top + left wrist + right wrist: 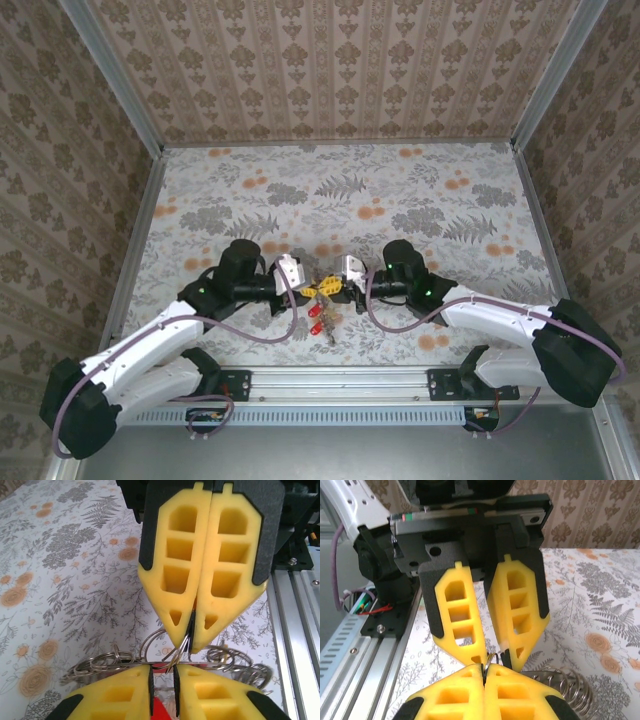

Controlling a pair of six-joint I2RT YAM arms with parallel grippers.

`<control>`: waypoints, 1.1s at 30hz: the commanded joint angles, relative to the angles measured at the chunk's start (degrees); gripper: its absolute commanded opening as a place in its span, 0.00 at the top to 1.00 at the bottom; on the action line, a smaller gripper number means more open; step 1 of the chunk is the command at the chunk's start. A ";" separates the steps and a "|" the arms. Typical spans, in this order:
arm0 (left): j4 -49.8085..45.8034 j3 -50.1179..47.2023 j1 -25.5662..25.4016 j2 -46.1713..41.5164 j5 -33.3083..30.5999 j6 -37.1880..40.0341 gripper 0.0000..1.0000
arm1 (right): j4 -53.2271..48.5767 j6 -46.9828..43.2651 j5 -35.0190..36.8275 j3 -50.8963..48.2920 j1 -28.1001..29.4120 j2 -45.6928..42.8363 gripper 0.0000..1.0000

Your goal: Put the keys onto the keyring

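Reaching in from the lower left of the top view, the left gripper meets the right gripper tip to tip at centre, with bare table beyond. Left jaws stand narrowly apart with red beyond them, grip unclear. Right jaws pinch the keyring. Keys show just below, small and blurred

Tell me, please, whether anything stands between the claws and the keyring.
Nothing visible does. The right claw is shut on the thin wire of the keyring, and the left claw faces it tip to tip, right at the ring, with no other object between them.
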 commanded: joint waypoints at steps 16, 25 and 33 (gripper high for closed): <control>-3.03 1.39 -2.37 -3.13 8.68 9.01 0.70 | -3.93 -4.58 2.08 0.40 0.23 -2.25 1.00; -1.36 -2.62 -2.40 -6.05 -1.00 7.42 0.70 | -5.94 -5.58 0.97 1.62 0.31 -2.32 1.00; -0.75 -1.75 -2.53 -3.48 -3.47 7.30 0.69 | -6.12 -5.29 0.43 2.60 0.32 -2.10 1.00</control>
